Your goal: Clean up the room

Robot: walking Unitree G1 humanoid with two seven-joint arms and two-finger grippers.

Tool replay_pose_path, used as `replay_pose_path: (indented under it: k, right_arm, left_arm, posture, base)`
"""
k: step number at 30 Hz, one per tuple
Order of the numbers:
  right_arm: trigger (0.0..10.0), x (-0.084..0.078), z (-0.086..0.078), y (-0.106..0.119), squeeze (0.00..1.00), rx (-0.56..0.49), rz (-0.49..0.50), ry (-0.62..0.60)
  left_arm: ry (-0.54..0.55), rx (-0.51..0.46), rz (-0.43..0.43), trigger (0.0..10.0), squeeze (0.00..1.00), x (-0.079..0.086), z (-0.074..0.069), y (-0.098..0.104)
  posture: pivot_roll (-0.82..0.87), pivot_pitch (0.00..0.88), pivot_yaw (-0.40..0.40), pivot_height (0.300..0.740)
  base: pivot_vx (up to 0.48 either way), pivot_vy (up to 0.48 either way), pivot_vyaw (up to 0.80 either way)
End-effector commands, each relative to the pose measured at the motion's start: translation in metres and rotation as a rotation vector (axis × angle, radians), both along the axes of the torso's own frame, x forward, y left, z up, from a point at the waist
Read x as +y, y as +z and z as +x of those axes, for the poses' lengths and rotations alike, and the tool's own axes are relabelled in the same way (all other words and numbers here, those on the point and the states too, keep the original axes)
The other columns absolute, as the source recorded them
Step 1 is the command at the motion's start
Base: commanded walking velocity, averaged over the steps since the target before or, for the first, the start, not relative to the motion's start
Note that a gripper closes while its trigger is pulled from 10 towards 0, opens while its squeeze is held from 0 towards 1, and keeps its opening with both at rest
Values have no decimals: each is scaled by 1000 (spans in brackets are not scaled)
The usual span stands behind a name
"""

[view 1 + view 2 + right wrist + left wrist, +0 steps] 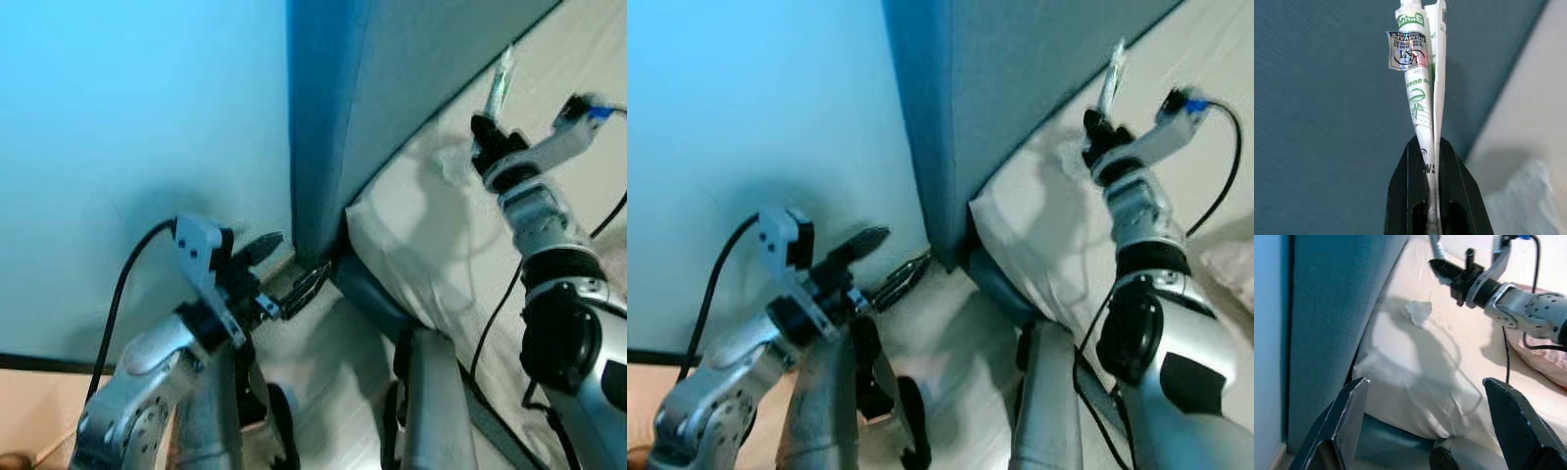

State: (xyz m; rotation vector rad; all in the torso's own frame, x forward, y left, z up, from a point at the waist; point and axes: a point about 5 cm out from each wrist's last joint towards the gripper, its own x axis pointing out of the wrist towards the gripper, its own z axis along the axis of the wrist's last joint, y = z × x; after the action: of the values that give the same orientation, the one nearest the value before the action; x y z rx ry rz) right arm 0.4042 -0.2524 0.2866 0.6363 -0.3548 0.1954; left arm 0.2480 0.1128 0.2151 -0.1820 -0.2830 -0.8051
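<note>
A blue headboard (pixel 392 88) stands at the head of the cream bed (pixel 431 245). Beside it the right gripper (pixel 1432 161) is raised above the bed, fingers pinched tight on a folded white-and-green wrapper (pixel 1422 83). A crumpled tissue (pixel 1418 312) lies on the bed near the headboard. The left gripper (pixel 1425 416) — spread wide, empty — hangs low by the headboard's end.
</note>
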Motion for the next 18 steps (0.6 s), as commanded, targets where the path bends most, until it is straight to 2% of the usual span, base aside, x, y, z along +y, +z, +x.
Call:
replay_pose_path:
  k: [1, 2, 5, 13, 14, 18]
  right_arm:
    - [0, -8, -7, -6, 0, -45, 27, -38]
    - [0, -8, -7, -6, 0, -45, 27, -38]
    - [0, -13, -20, -6, 0, -153, 13, -69]
    - [0, -10, -24, -12, 0, -182, 37, -38]
    - [0, -5, -29, -21, 0, -181, 33, -10]
    - [0, 0, -35, -33, 0, -179, 30, 25]
  left_arm:
    - [-16, 21, -52, 10000, 0, -1, 6, -5]
    - [-16, 21, -52, 10000, 0, -1, 6, -5]
    - [-64, 32, -156, 10000, 0, -4, 25, -3]
    - [-74, 39, -172, 10000, 0, -5, 31, -6]
    - [-60, 79, -196, 10000, 0, -7, 36, -8]
    - [-44, 130, -224, 10000, 0, -9, 41, -11]
  posture:
    - [65, 220, 32, 476]
    - [65, 220, 32, 476]
    - [46, 182, 32, 476]
    - [40, 170, 31, 476]
    - [23, 137, 33, 481]
    - [23, 137, 33, 491]
  base:
    - [0, 0, 0]
    - [0, 0, 0]
    - [0, 0, 0]
    - [0, 0, 0]
    - [0, 0, 0]
    - [0, 0, 0]
